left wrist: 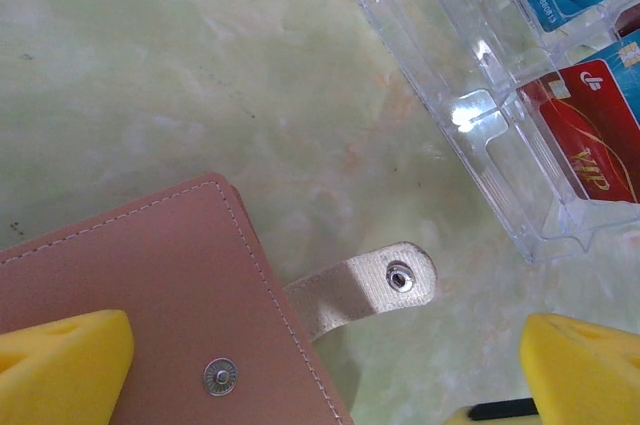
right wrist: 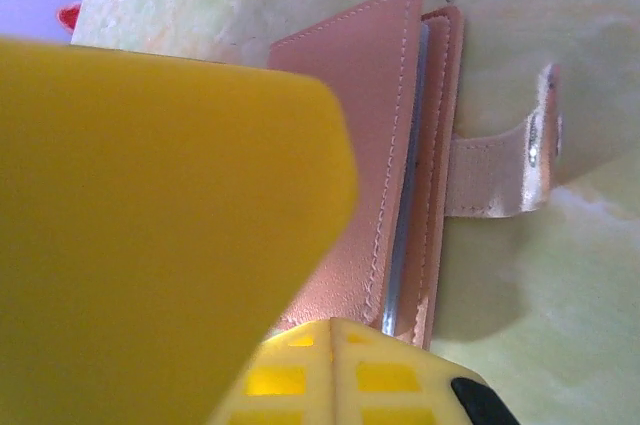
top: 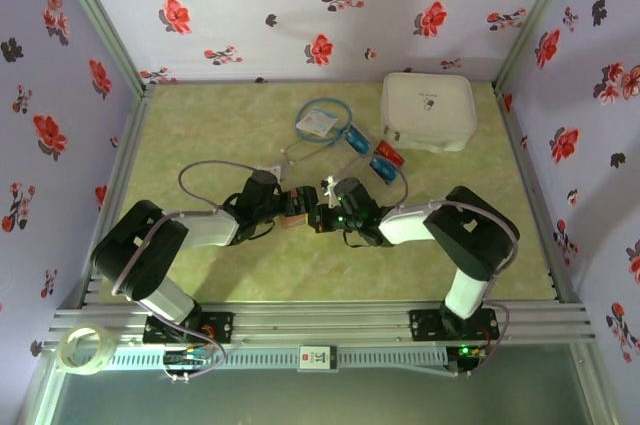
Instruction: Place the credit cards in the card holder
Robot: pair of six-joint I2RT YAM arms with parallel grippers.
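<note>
The right pincer (right wrist: 345, 255) is squeezed shut on one end of the one pink card holder (left wrist: 130, 265) in the middle of the table (top: 200, 125), the left pincer (left wrist: 325, 365) is wide open over it, and three credit cards (left wrist: 590, 140), one red and two blue, sit in a clear tray (left wrist: 470, 75) toward the far right corner.

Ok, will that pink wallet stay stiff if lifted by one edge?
Probably not: the wallet is stitched in loose layers, so it may splay open. Its strap lies unsnapped and will likely flop. Lying flat, it should slide rather than tip.
</note>
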